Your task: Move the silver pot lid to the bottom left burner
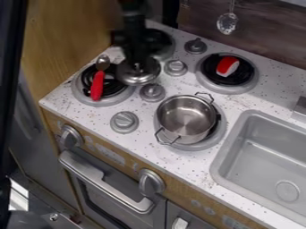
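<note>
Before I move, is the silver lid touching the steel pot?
Apart. The camera view shows it: a strip of speckled counter and a gray knob lie between the near edge of the lid and the pot.

Gripper [137, 61] blurred, partly hiding burner [162, 43] behind; sink [257, 156] cut off by right edge.

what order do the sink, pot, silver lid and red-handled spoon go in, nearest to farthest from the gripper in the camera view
1. silver lid, directly below the gripper
2. red-handled spoon, on the burner at the view's left
3. pot, on the burner near the middle
4. sink, at lower right
</note>
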You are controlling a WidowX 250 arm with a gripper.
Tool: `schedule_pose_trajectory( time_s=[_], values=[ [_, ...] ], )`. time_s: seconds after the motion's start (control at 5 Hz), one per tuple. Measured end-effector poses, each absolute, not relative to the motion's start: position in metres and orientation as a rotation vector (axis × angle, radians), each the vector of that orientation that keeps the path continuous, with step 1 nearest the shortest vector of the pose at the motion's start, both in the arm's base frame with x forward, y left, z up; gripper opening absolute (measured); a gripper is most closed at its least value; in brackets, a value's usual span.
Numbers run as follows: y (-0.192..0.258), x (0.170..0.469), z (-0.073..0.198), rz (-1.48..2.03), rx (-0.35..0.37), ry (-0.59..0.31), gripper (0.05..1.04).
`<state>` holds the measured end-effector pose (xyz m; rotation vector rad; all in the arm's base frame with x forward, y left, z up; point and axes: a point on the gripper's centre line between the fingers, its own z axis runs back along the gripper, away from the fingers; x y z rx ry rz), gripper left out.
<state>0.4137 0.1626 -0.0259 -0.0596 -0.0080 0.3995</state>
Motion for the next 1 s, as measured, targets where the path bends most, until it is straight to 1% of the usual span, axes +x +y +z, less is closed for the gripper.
schedule_pose_trajectory(
  time_s=[0.2,0.4,0.6,0.8,1.0],
  values=[
    [0.164,0.412,-0.033,0.414,-0.08,-0.005,0.269],
    [0.16,0.409,-0.037,0.418,-0.095,0.002,0.31],
    [0.152,0.405,-0.036,0.401,-0.087,-0.001,0.602],
    [0.142,0.397,-0.021,0.372,-0.059,-0.01,0.889],
    [0.124,0.394,0.015,0.317,-0.037,-0.085,1.003]
  ],
)
